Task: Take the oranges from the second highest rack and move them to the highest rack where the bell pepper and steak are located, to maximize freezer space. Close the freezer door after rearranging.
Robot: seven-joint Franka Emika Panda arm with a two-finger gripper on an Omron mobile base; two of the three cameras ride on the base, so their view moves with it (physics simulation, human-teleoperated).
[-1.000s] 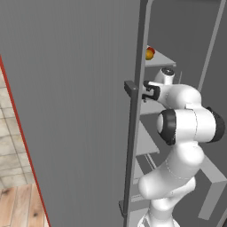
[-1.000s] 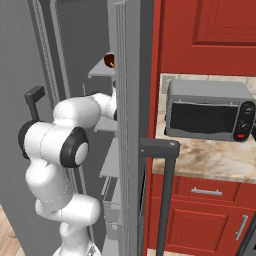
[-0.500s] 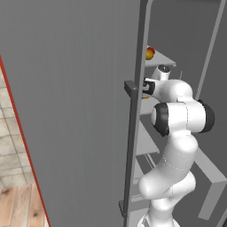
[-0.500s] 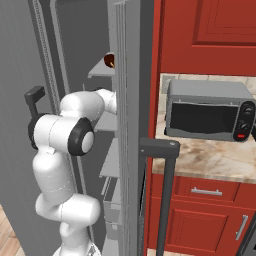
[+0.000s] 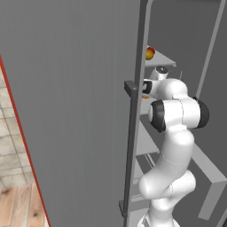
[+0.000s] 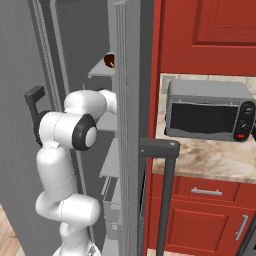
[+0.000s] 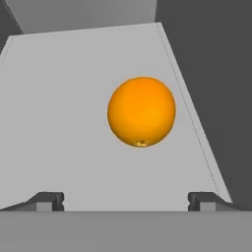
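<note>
- My gripper is spread wide, its two dark fingertips standing far apart at the bottom of the hand view with nothing between them
- One orange sits straight ahead of my gripper, a little to the right of the midline between the tips, and apart from them; I am not touching it
- That orange rests on a flat light-grey rack that stretches out ahead of my fingertips; by its place below the top shelf I take it for the second highest rack
- In the left base view my hand reaches into the freezer behind the edge of the open freezer door, whose long vertical bar handle stands just in front of my wrist
- Above my hand, on the highest rack, lies a small round thing, red on top and orange-yellow below; I cannot tell whether it is one thing or two
- From the right base view a dark-red rounded thing, the bell pepper, sits on that top shelf, above and beyond my forearm
- Well off to my right, outside the freezer, a grey toaster oven stands on a marble counter over red cabinets
</note>
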